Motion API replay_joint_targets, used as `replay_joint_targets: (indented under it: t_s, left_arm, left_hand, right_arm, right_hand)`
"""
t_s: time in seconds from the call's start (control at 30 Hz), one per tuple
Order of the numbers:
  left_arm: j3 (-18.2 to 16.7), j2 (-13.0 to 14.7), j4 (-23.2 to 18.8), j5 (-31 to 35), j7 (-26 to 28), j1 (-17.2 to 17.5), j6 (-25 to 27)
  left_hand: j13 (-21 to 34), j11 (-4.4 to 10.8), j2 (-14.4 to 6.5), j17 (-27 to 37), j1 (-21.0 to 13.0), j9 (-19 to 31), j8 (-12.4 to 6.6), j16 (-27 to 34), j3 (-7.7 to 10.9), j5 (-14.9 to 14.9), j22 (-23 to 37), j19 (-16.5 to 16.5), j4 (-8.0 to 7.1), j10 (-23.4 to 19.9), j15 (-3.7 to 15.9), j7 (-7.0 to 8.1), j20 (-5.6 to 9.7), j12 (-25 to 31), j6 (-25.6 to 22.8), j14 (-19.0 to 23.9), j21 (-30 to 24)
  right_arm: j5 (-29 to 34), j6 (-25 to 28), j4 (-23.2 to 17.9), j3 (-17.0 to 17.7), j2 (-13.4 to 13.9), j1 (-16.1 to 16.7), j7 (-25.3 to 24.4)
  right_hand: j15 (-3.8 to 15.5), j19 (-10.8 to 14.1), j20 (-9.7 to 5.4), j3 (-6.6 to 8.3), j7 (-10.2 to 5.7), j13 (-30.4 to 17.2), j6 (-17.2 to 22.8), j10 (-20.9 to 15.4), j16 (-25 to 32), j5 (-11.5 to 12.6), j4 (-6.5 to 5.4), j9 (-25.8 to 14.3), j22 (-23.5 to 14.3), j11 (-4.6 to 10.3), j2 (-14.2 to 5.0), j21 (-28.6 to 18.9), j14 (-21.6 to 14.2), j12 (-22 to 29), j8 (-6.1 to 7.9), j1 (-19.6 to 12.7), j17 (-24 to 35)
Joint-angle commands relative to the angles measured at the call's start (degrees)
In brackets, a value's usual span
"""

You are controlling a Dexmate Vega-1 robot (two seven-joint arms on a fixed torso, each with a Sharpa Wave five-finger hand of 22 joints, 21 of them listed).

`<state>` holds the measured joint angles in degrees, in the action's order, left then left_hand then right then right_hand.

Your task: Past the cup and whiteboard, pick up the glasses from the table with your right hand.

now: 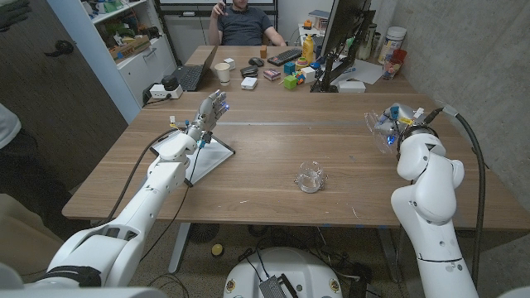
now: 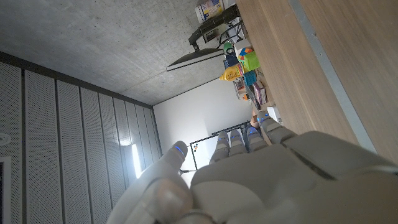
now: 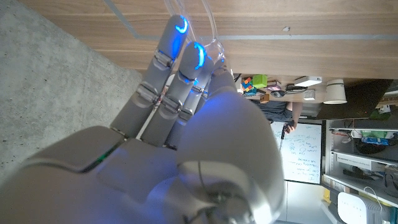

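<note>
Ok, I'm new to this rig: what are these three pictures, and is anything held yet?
The wide picture is from the robot's head, looking down at a wooden table. The other two come from cameras on each wrist, looking along the back of that arm's own hand, so they appear turned. On the table lie a small whiteboard and a clear cup. The left hand is raised above the whiteboard and holds nothing. The right hand is at the glasses, fingers against the frame; whether it grips them I cannot tell.
</note>
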<state>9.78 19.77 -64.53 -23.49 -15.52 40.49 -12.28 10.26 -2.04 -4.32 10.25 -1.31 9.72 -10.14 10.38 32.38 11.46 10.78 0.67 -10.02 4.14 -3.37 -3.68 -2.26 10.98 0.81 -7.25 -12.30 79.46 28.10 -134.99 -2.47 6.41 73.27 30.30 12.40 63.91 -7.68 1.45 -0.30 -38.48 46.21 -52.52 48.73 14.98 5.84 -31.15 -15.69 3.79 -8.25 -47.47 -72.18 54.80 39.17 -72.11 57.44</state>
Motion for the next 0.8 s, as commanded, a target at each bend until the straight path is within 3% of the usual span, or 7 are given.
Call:
replay_joint_targets:
  t_s: [0.03,0.23,0.8]
  left_arm:
    - [-0.1,0.0,-0.2,0.1,0.3,0.1,-0.1]
    - [-0.1,0.0,-0.2,0.0,0.3,0.1,-0.1]
    - [-0.5,0.2,-1.1,-0.2,0.6,0.8,-0.3]
  left_hand:
    - [0.2,-0.08,-4.0,0.2,0.2,0.3,-0.26,0.2,-0.2,0.2,0.1,0.2,0.07,0.4,-0.2,-0.25,-0.59,0.4,0.2,-0.4,-0.2]
    - [0.2,-0.1,-4.0,0.2,0.2,0.3,-0.26,0.2,-0.23,0.2,0.1,0.2,0.07,0.4,-0.2,-0.24,-0.57,0.4,0.2,-0.4,-0.2]
    - [0.2,-0.15,-4.0,0.2,0.2,0.3,-0.27,0.2,-0.32,0.2,0.1,0.2,0.07,0.4,-0.14,-0.27,-0.63,0.4,0.2,-0.4,-0.2]
  right_arm:
    - [-8.8,-3.5,-1.7,3.1,0.2,2.0,-8.2]
    - [-11.3,-6.0,-1.7,3.3,0.4,3.1,-14.8]
    - [-12.6,-10.7,-3.5,3.3,1.6,5.5,-23.4]
  right_hand:
    - [-0.03,-0.1,0.01,0.34,1.95,-0.1,2.9,-0.6,-0.4,-0.1,0.08,0.0,0.0,0.03,-0.02,-0.6,-0.3,0.5,3.86,-0.7,0.4]
    - [-0.03,-0.1,0.14,0.43,2.02,0.0,2.9,-0.7,-0.8,-0.2,0.06,-0.1,0.3,0.02,-0.03,-1.0,-0.3,0.5,3.99,-0.6,0.5]
    - [-0.04,-0.1,0.31,0.65,2.07,0.1,3.3,-1.2,-1.7,-0.3,0.09,0.1,1.0,-0.03,0.17,-2.1,-0.8,0.7,4.27,-0.4,1.2]
